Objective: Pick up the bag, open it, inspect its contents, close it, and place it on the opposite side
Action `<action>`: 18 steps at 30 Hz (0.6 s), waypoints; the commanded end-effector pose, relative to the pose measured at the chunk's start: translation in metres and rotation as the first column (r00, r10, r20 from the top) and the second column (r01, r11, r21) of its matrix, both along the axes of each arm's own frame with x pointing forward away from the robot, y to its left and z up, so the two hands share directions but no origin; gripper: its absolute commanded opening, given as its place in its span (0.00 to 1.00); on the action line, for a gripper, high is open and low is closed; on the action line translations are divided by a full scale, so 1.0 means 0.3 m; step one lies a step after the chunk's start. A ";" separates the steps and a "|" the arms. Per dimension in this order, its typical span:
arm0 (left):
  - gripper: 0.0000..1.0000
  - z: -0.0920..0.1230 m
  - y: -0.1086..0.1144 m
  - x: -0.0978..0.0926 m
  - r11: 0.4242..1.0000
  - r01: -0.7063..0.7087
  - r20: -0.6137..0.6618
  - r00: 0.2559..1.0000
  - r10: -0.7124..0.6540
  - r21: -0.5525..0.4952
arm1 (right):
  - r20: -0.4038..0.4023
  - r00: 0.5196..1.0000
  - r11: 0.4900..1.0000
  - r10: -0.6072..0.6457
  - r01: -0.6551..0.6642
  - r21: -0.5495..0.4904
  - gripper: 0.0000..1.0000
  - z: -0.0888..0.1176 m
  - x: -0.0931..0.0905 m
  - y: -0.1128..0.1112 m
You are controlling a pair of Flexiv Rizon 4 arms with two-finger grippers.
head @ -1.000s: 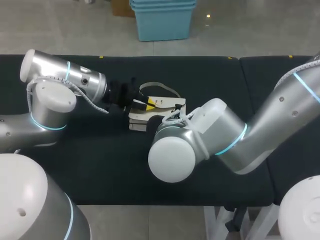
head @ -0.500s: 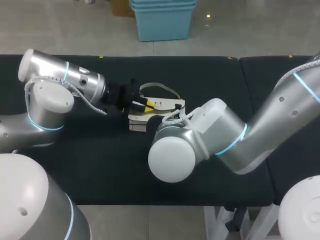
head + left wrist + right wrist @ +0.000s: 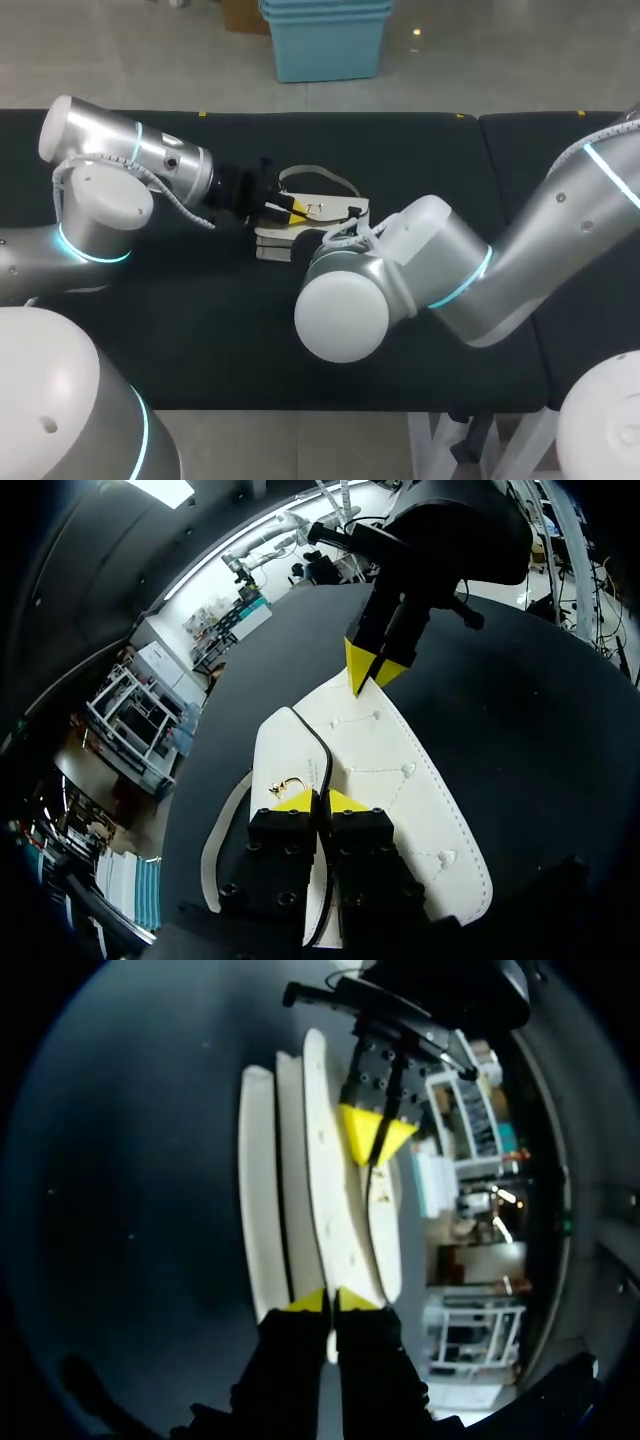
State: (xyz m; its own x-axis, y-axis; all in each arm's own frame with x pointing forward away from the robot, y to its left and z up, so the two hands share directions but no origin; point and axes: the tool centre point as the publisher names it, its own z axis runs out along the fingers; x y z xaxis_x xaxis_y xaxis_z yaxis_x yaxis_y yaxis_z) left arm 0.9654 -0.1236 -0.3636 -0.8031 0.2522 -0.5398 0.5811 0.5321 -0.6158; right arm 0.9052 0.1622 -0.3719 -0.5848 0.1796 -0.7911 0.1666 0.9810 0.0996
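Counter (image 3: 200, 330): one, covered in black; it carries everything here.

Arms: two. Left arm (image 3: 110, 190) comes in from the left, right arm (image 3: 440, 270) from the right. Both meet at the middle of the counter.

Bag (image 3: 400, 780): one, white with stitched seams and a dark trim along one flap edge. It lies flat at mid-counter between the two arms. From the right wrist view it shows edge-on as several white layers side by side. Its inside is not visible, so I cannot tell the contents.

End effectors: two.
- Left end effector (image 3: 320, 802): yellow tips nearly together, clamped on the dark-trimmed flap edge at the bag's near end, just beside the clasp.
- Right end effector (image 3: 330, 1301): yellow tips likewise drawn close, pinching the thin edge of a white panel at the opposite end of the bag. In the head view its own arm hides it.
- The two face each other along the bag's length, well apart, with the flap held only by the left one.

Strap (image 3: 222, 835): one, a pale loop lying on the counter beside the bag, on the far side in the head view.

Clasp (image 3: 287, 783): one, small and gold, on the flap just ahead of the left fingers.
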 end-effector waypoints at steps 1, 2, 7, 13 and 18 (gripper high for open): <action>0.00 -0.012 0.011 0.016 0.999 0.038 -0.015 0.999 -0.038 -0.012 | 0.005 1.000 1.000 -0.001 0.001 0.000 0.00 -0.007 -0.009 -0.010; 0.00 -0.010 0.008 0.012 0.999 0.038 -0.014 0.999 -0.038 -0.011 | 0.005 1.000 1.000 -0.001 0.001 0.000 0.00 -0.007 -0.009 -0.010; 0.00 -0.006 -0.020 0.004 0.999 0.040 0.001 0.999 -0.040 -0.001 | 0.005 1.000 1.000 -0.001 0.001 0.000 0.00 -0.007 -0.009 -0.010; 0.00 -0.005 -0.027 0.019 1.000 0.006 0.019 1.000 -0.006 0.023 | 0.005 1.000 1.000 -0.001 0.001 0.000 0.00 -0.007 -0.009 -0.010; 0.00 -0.009 -0.026 0.025 1.000 0.000 0.012 1.000 0.000 0.022 | 0.005 1.000 1.000 -0.001 0.001 0.000 0.00 -0.007 -0.009 -0.010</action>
